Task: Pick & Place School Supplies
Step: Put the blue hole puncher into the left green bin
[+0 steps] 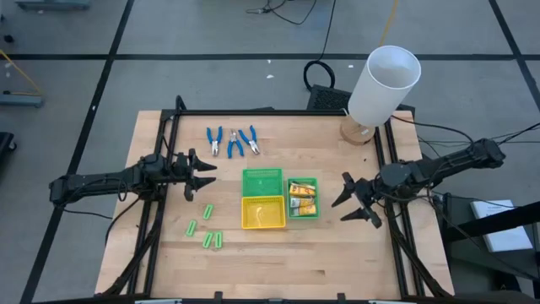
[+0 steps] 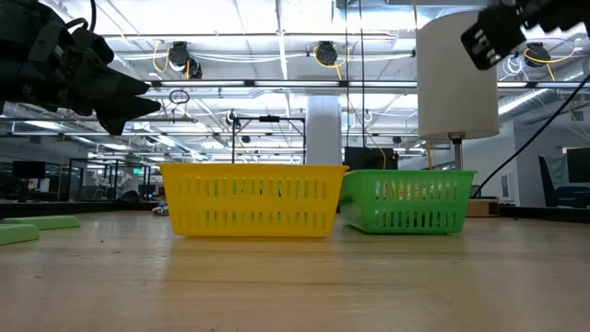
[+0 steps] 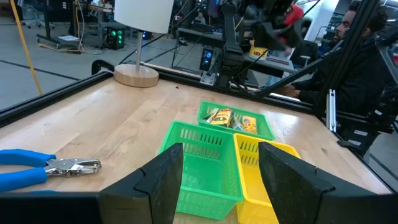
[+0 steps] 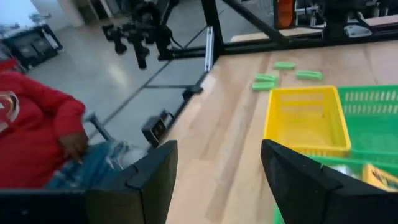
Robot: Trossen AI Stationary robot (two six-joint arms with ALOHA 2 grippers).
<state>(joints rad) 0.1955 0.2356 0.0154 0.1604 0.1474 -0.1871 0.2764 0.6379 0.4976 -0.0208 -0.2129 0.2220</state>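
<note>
Three blue-handled pliers (image 1: pixel 233 142) lie side by side on the far part of the table; one also shows in the left wrist view (image 3: pixel 37 168). Several light-green sticks (image 1: pixel 207 230) lie on the wood near the left front. Yellow-orange packets (image 1: pixel 301 197) lie inside a small green tray (image 1: pixel 314 211). My left gripper (image 1: pixel 201 173) (image 3: pixel 221 168) hovers open at the table's left side, pointing level toward the trays. My right gripper (image 1: pixel 353 201) (image 4: pixel 217 168) hovers open at the right side, above the table, with nothing between its fingers.
A green tray (image 1: pixel 262 181) and a yellow tray (image 1: pixel 262 212) stand at the table's middle, next to the small green one. A big white cylinder (image 1: pixel 384 84) on a round wooden foot stands at the far right corner. A person in red sits off the table's near side.
</note>
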